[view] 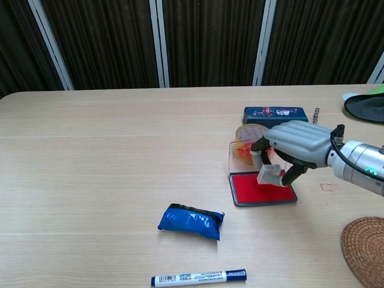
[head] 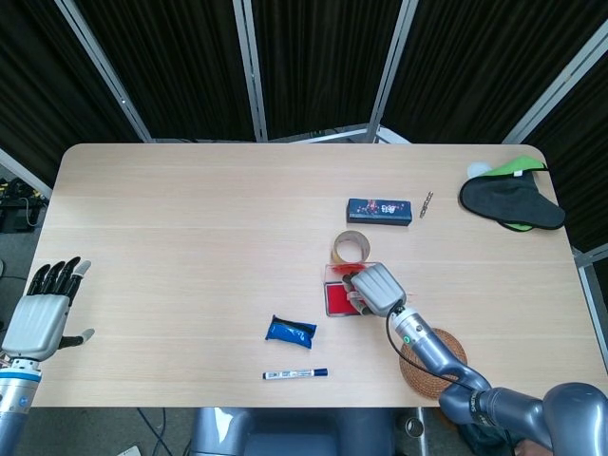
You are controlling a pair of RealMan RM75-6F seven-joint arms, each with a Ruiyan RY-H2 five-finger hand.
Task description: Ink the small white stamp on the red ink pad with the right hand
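- From the head view my right hand (head: pixel 378 287) covers most of the red ink pad (head: pixel 334 299); I can't tell whether stamp and pad touch.
- My right hand pinches the small white stamp (view: pixel 269 176) over the pad's far right part.
- My left hand (head: pixel 40 313) hovers over the table's left edge, fingers spread, holding nothing.

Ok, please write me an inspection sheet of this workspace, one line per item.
Surface: light wooden table.
Job's things: small white stamp on or just over open red ink pad; contact unclear.
Clutter: blue pouch, blue-capped white marker, dark rectangular box, tape roll, woven round coaster, black-and-green cloth item.
Hands: right robot hand grips the stamp; left robot hand holds nothing, above the table's left edge.
Cables: black cable at right wrist.
Surroundings: dark curtains.
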